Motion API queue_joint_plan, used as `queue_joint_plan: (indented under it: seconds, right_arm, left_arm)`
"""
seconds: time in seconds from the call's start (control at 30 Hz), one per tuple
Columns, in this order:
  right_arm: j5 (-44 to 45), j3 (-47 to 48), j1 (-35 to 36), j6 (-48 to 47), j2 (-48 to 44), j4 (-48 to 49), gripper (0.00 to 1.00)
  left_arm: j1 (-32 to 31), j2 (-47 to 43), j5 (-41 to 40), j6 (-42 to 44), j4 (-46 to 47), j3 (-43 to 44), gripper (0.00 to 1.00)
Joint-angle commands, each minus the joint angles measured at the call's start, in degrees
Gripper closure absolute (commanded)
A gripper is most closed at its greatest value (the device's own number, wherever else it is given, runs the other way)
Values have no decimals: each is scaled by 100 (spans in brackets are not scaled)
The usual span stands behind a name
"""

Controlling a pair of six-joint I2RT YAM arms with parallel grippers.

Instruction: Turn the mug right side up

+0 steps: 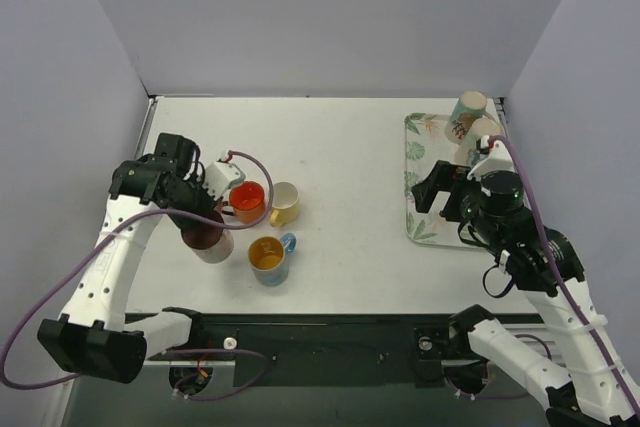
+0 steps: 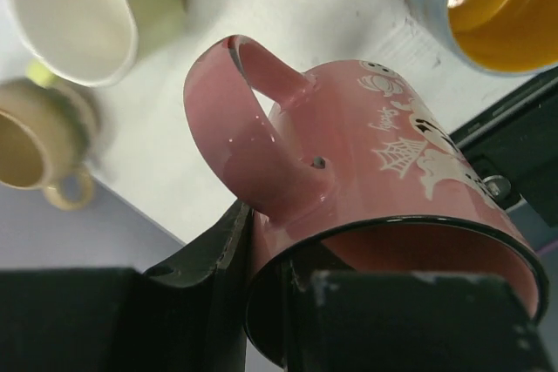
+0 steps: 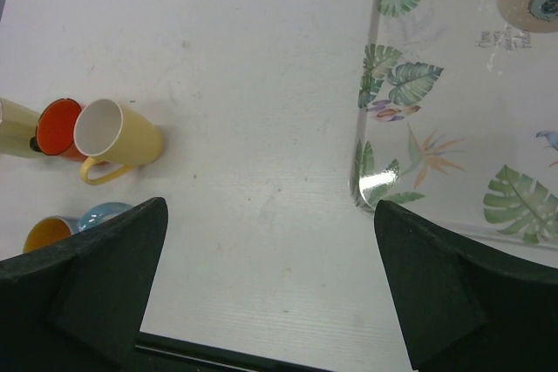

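Grip comes first: the left end effector (image 1: 203, 219) is clamped on the pink mug (image 2: 384, 154) at its rim, one jaw inside the mouth and one outside the wall, just beside the handle (image 2: 253, 141). That hold makes sense for a flip – pinching the lip lets the wrist roll the whole body over without the handle getting in the way.

From above, the mug sits at about 8 o'clock on the counter (image 1: 340, 137), tilted, its dark mouth turned up towards the wrist and its base angled down. Whether the base touches the counter I cannot tell. By my judgement the turn is well along but the mug is not yet set down upright.

Neighbours crowd the spot: a red mug (image 1: 247, 201) at 1 o'clock from it, a yellow mug (image 1: 284, 203) just beyond that, and a blue mug (image 1: 268, 259) at 4 o'clock – all mouths up. Setting down will need care not to knock them.

The right end effector (image 3: 268, 215) hangs with jaws spread wide and nothing between them, over the near edge of the leaf-print tray (image 1: 420, 217) at 3 o'clock, well apart from the work.
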Motion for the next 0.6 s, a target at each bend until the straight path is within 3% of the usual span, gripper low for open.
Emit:
queue_joint_plan:
  seconds: [0.0, 0.23, 0.57]
  right_arm:
    - [193, -290, -54, -277, -267, 98, 0]
    - [437, -571, -115, -594, -592, 151, 0]
    - [789, -545, -220, -884, -540, 142, 0]
  left_arm:
    - [787, 42, 819, 428, 61, -547, 100]
    - [877, 412, 1022, 428, 1220, -1902, 100]
    - [815, 386, 697, 472, 2732, -2773, 100]
